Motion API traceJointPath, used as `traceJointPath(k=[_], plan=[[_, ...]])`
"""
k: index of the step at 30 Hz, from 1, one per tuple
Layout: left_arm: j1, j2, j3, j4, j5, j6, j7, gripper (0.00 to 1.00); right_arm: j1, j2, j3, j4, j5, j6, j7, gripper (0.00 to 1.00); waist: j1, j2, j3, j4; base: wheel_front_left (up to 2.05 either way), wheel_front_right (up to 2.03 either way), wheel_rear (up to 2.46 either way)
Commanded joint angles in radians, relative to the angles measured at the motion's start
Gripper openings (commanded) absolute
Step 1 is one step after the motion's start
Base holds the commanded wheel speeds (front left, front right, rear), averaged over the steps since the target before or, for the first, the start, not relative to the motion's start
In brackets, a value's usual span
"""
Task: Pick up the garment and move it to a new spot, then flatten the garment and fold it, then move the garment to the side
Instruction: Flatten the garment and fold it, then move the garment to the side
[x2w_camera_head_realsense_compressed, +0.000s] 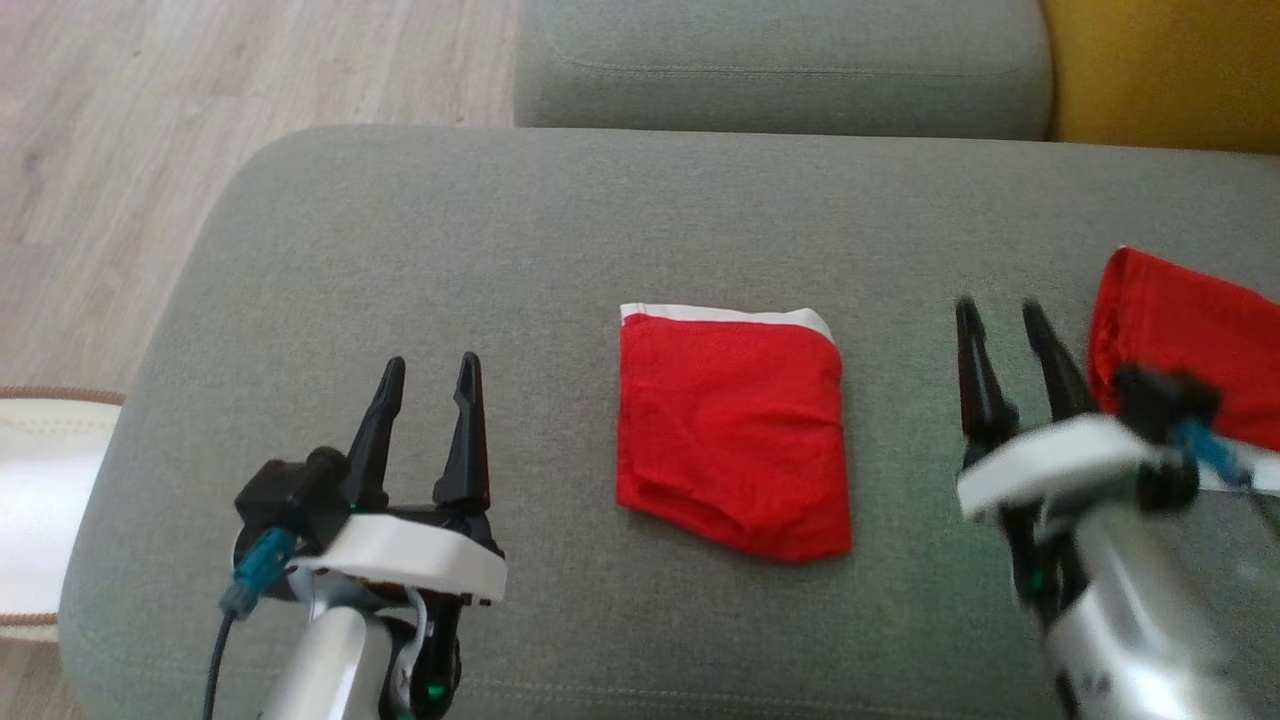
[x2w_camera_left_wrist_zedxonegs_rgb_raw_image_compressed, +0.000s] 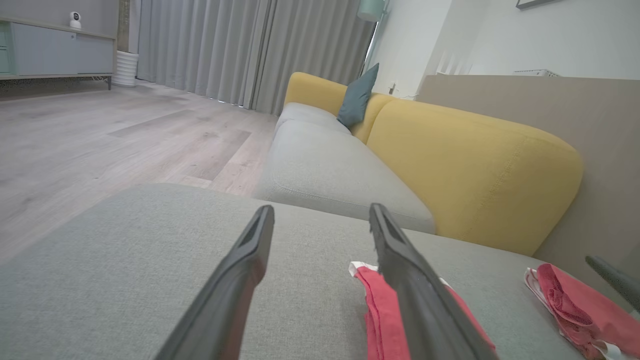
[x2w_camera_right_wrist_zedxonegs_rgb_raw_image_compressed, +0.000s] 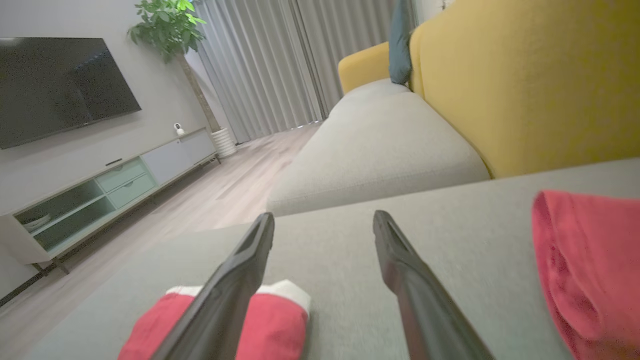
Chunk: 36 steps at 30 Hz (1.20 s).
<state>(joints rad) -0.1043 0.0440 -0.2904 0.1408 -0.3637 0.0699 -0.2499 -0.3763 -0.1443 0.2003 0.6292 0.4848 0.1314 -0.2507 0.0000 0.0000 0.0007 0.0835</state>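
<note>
Grey sofa seat (x2w_camera_head_realsense_compressed: 400, 250), yellow backrest (x2w_camera_left_wrist_zedxonegs_rgb_raw_image_compressed: 475, 165), wood floor (x2w_camera_head_realsense_compressed: 150, 150)

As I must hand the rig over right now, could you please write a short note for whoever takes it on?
Left pincer: open, empty, above the grey cushion, left of the folded garment.
Right pincer: open, empty, between the folded garment and a second red cloth at the cushion's right edge.
Done: the garment lies folded mid-cushion, white band at its far edge.
Left: probably moving it to the side; the second cloth looks folded.
</note>
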Motion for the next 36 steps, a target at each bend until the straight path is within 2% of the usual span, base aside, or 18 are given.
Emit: traceJointPath(k=[1,6,9,17,27,36], plan=[[-0.029,0.006,0.028,-0.039,0.002,-0.003,-0.012,1.00,0.009,0.022,0.007,-0.043,-0.021,-0.001,-0.011,1.00,0.0000,0.0000,-0.001,-0.005,0.00,0.00,0.00],[-0.016,0.006,0.031,-0.052,0.004,-0.004,-0.012,1.00,0.150,0.077,-0.097,-0.186,-0.180,-0.001,-0.009,1.00,0.0000,0.0000,-0.003,-0.021,0.00,0.00,0.00],[-0.005,0.006,0.035,-0.062,0.006,-0.007,-0.012,1.00,0.209,0.090,-0.129,-0.254,-0.218,-0.001,0.009,1.00,0.0000,0.0000,-0.005,-0.028,0.00,0.00,0.00],[0.008,0.006,0.043,-0.073,0.015,-0.016,-0.012,1.00,0.280,0.094,-0.124,-0.361,-0.181,-0.001,0.047,1.00,0.0000,0.0000,0.001,-0.041,0.00,0.00,0.00],[-0.012,0.006,0.023,-0.077,0.010,-0.020,-0.012,1.00,0.291,0.094,-0.126,-0.397,-0.177,-0.001,0.063,1.00,0.0000,0.0000,0.029,-0.019,0.00,0.00,0.00],[-0.046,0.006,-0.010,-0.060,0.011,-0.027,-0.012,1.00,0.230,0.094,-0.068,-0.295,-0.133,-0.001,0.102,1.00,0.0000,0.0000,0.096,0.034,0.00,0.00,0.00]])
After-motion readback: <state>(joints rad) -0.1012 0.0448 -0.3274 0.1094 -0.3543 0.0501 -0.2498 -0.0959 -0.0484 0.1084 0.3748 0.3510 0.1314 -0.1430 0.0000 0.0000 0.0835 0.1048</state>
